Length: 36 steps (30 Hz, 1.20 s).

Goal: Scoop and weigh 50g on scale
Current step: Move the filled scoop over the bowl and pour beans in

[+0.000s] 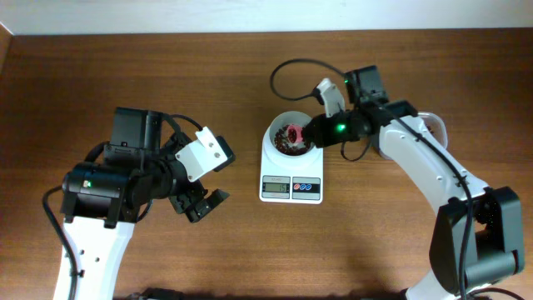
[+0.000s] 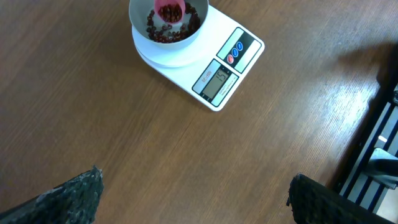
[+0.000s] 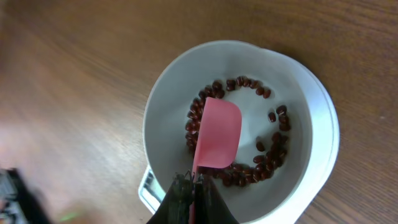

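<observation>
The white scale (image 1: 291,188) stands mid-table, its round white bowl (image 1: 275,132) on top. Dark red-brown beans (image 3: 273,163) lie in a loose ring on the bowl's floor. My right gripper (image 3: 193,186) is shut on the handle of a pink measuring spoon (image 3: 217,134). The spoon's head hangs inside the bowl just above the beans, its smooth pink side towards the right wrist camera. My left gripper (image 2: 193,199) hangs open over bare wood, to the left of the scale (image 2: 227,68) and well apart from it, with nothing between its fingers (image 2: 68,196).
A clear tub (image 1: 439,127) shows partly behind the right arm at the back right. A black cable (image 1: 287,75) loops over the table behind the bowl. A dark metal frame (image 2: 379,137) lies past the table's edge in the left wrist view.
</observation>
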Tool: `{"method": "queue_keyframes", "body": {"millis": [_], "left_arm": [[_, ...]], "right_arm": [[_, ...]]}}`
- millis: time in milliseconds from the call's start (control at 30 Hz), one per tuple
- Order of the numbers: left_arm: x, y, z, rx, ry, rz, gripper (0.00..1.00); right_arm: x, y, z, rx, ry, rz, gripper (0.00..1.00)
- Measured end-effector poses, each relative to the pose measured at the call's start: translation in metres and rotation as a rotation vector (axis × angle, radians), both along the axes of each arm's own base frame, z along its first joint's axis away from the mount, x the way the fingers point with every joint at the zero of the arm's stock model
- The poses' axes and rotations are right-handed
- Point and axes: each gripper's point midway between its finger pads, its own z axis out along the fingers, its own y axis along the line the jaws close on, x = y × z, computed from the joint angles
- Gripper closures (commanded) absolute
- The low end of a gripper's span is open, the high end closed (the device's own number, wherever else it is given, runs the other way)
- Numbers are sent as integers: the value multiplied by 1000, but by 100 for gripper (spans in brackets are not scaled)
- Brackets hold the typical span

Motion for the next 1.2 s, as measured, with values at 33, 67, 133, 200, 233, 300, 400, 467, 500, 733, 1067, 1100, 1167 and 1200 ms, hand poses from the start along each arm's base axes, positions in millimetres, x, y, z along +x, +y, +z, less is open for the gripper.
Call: {"method": "queue_keyframes", "body": {"millis": [33, 67, 133, 200, 233, 300, 400, 467, 500, 733, 1067, 1100, 1167, 1200], "left_arm": [[0, 0, 0, 0, 0, 0, 1], [0, 0, 0, 0, 0, 0, 1], [0, 0, 0, 0, 0, 0, 1], [0, 0, 0, 0, 0, 0, 1], [0, 0, 0, 0, 0, 0, 1], [0, 0, 0, 0, 0, 0, 1], [0, 0, 0, 0, 0, 0, 1], [0, 0, 0, 0, 0, 0, 1], [0, 0, 0, 0, 0, 0, 1], [0, 0, 0, 0, 0, 0, 1], [0, 0, 0, 0, 0, 0, 1], [0, 0, 0, 0, 0, 0, 1], [0, 0, 0, 0, 0, 0, 1], [0, 0, 0, 0, 0, 0, 1]], "right_arm": [[-3, 3, -2, -41, -4, 10, 96], [-2, 2, 1, -85, -14, 4, 96], [6, 9, 20, -182, -90, 19, 96], [6, 8, 30, -257, -116, 25, 96], [7, 7, 33, -274, -127, 22, 96], [6, 2, 32, -321, -129, 14, 96], [1, 8, 30, -350, -136, 32, 96], [2, 4, 29, -376, -141, 25, 96], [1, 3, 28, -381, -136, 26, 96], [0, 10, 30, -346, -135, 38, 96], [-4, 11, 29, -356, -152, 107, 96], [-2, 7, 28, -376, -149, 82, 96], [-5, 4, 26, -388, -137, 87, 96], [-6, 6, 27, -383, -140, 97, 96]]}}
